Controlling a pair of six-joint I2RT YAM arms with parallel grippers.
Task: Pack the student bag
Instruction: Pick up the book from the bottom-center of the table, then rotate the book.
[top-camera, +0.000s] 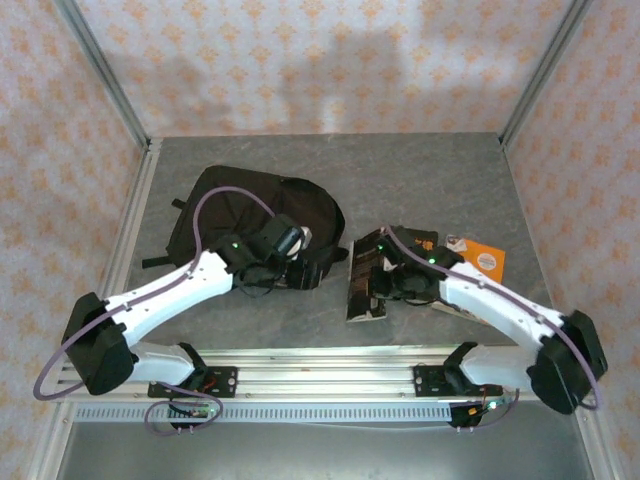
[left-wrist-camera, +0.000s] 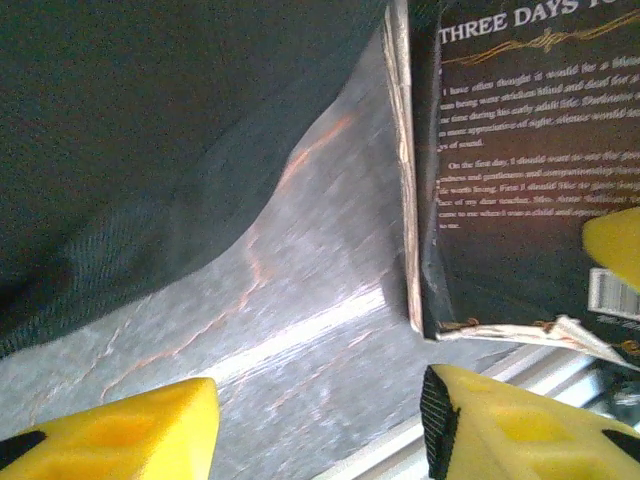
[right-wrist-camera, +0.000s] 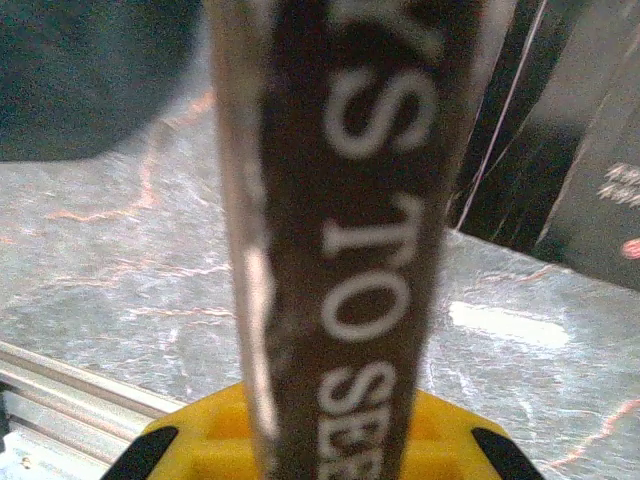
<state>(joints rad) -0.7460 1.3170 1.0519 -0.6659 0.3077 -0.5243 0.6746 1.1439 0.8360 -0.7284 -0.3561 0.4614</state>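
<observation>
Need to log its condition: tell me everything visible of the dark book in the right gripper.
The dark paperback has a black back cover with white blurb text headed THREE DAYS TO, a barcode, and white spine lettering ending TO SEE. Its edges and one corner look frayed. The right gripper clamps it, held on edge over the grey table, beside the student bag.

High rear overview; wrist close-ups sharing book (left-wrist-camera: 520, 150)

"THREE DAYS TO" heading a black book's back cover (left-wrist-camera: 520, 200), small blurred print beneath, "TO SEE", perhaps "DAYS TO SEE", down a book spine (right-wrist-camera: 350, 250)
</observation>
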